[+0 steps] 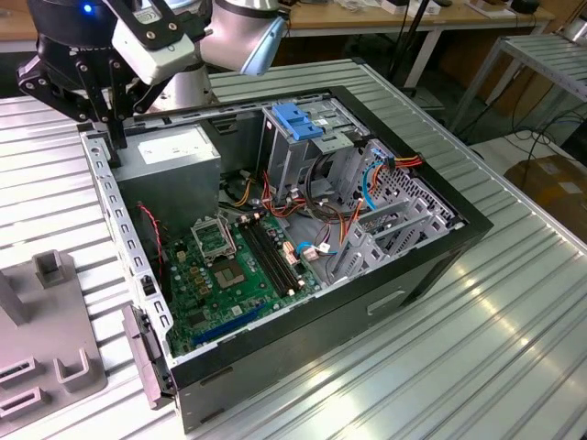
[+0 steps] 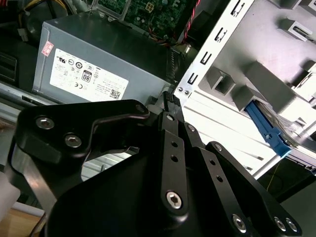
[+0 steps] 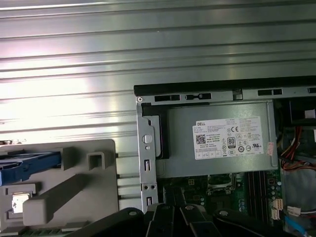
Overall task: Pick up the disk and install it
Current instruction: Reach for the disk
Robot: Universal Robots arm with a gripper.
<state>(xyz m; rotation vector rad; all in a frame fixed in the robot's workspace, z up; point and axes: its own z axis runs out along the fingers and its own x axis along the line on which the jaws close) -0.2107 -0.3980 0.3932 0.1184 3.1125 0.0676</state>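
Observation:
The disk (image 3: 27, 165) lies in a grey holder (image 3: 74, 187) beside the open computer case; what shows of it is its blue bracket (image 2: 269, 131) with a sliver of silver metal. My gripper (image 1: 116, 147) hangs over the case's rear corner rim (image 1: 103, 174), next to the grey power supply box (image 1: 170, 156). The black fingers (image 2: 169, 101) meet at their tips, shut with nothing between them. In the exterior view the gripper is well apart from the holder (image 1: 50, 348) at that view's left.
The open case (image 1: 367, 302) lies on a slatted metal table (image 1: 477, 348), showing the green motherboard (image 1: 234, 275), cables, and an upright drive cage with a blue handle (image 1: 298, 119). The power supply's white sticker (image 3: 229, 138) faces the wrist cameras.

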